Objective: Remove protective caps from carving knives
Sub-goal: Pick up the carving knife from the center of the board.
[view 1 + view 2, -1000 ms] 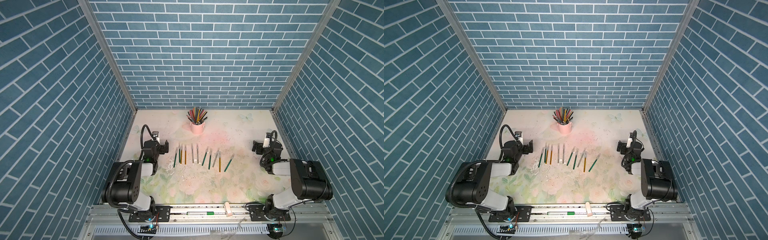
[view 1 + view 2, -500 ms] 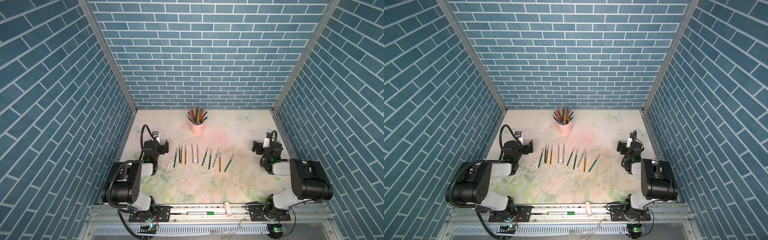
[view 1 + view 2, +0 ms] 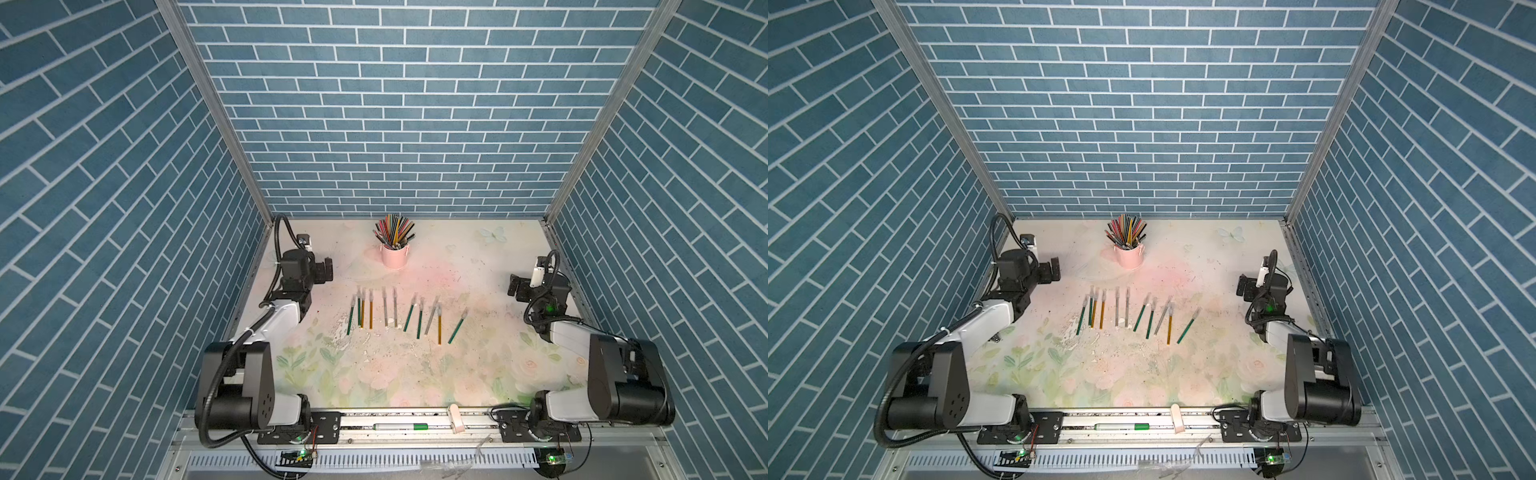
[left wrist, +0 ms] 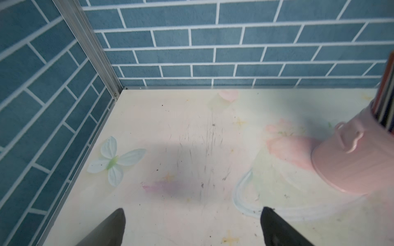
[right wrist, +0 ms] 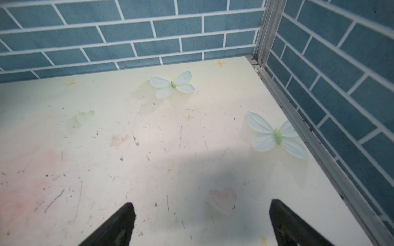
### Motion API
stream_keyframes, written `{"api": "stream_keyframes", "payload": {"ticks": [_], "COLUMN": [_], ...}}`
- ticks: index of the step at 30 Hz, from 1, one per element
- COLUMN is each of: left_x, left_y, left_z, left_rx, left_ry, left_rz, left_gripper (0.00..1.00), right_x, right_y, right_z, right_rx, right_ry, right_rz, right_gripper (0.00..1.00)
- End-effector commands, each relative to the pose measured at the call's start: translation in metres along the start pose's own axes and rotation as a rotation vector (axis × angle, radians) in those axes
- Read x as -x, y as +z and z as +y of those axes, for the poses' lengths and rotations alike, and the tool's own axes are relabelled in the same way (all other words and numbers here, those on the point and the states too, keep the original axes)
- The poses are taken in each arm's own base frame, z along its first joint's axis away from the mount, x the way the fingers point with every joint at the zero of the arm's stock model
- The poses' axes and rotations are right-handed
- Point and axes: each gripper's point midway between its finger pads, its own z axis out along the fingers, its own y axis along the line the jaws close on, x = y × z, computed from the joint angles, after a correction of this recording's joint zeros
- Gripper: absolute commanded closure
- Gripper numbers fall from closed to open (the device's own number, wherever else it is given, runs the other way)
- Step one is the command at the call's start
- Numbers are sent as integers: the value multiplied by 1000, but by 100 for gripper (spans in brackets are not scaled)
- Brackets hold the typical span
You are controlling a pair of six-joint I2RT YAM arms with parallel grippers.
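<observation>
Carving knives (image 3: 371,312) lie in a loose row mid-table, whitish protective caps (image 3: 371,296) on their far tips. Left gripper (image 4: 193,209) and right gripper (image 5: 202,204) hang empty, jaws wide apart, well clear of the row. Likely risk: the closely packed knives at the row's left end invite pinching two together or knocking a neighbour askew.

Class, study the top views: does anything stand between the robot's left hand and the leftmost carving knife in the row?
Nothing visible does. The left hand is open and empty, and only bare table lies between it and the leftmost carving knife. The pink cup stands farther back, off that line.
</observation>
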Motion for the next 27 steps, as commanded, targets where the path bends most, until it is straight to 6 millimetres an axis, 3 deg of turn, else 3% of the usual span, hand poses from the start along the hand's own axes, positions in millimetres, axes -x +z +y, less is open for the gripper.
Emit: {"api": "stream_keyframes", "payload": {"ticks": [1, 4, 9, 15, 18, 22, 27], "left_x": [-25, -5, 24, 18, 16, 12, 10], "left_y": [-24, -46, -82, -99, -102, -102, -96], "left_z": [-2, -13, -21, -13, -20, -43, -99], "left_rx": [-15, -86, -156, -93, -80, -46, -61], "left_ry": [-82, -154, -297, -378, -344, -231, -109], "left_rz": [201, 166, 44, 95, 103, 147, 198], "left_gripper": [1, 1, 1, 1, 1, 1, 1], "right_x": [15, 33, 55, 52, 56, 58, 56], "right_y": [-18, -33, -53, -61, -63, -65, -68], "right_z": [-2, -1, 20, 25, 33, 37, 48], "right_rx": [-19, -20, 94, 108, 155, 178, 232], "right_ry": [69, 116, 144, 196, 194, 182, 172], "right_rz": [74, 121, 148, 216, 215, 253, 298], "right_gripper": [1, 1, 2, 2, 2, 2, 2]}}
